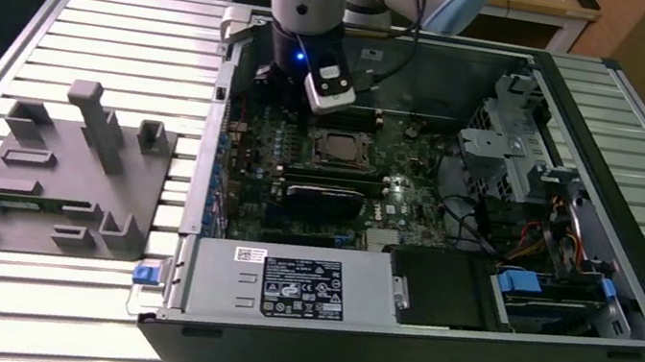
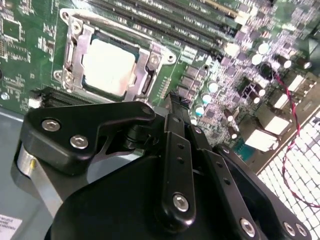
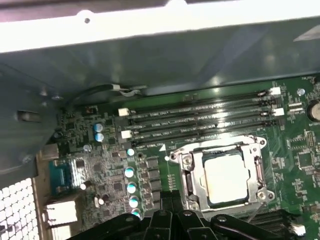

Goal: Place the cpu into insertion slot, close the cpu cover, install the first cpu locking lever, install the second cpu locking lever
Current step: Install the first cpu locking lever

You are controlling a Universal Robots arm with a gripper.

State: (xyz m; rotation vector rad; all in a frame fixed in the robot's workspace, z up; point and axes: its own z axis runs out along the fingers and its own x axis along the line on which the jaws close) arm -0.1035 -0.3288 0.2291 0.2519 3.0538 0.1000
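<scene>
The cpu (image 2: 107,67) (image 3: 227,177) is a pale silver square lying flat in the insertion slot (image 1: 335,147) on the green motherboard. The cpu cover (image 2: 80,45) (image 3: 257,165), a silver metal frame, lies down around it, with the chip showing through its window. I cannot make out how the locking levers stand. My gripper (image 2: 175,100) (image 3: 171,200) (image 1: 308,106) hovers just beside the socket, on its side toward the row of capacitors. Its black fingers (image 2: 176,150) are pressed together with nothing between them.
The open computer case (image 1: 632,191) lies on a slatted table. Long black memory slots (image 3: 200,120) run beside the socket. A power supply (image 1: 294,283) sits at the near side, drive bays and cables (image 1: 545,246) on the exterior view's right. A grey fixture block (image 1: 65,169) stands on the exterior view's left.
</scene>
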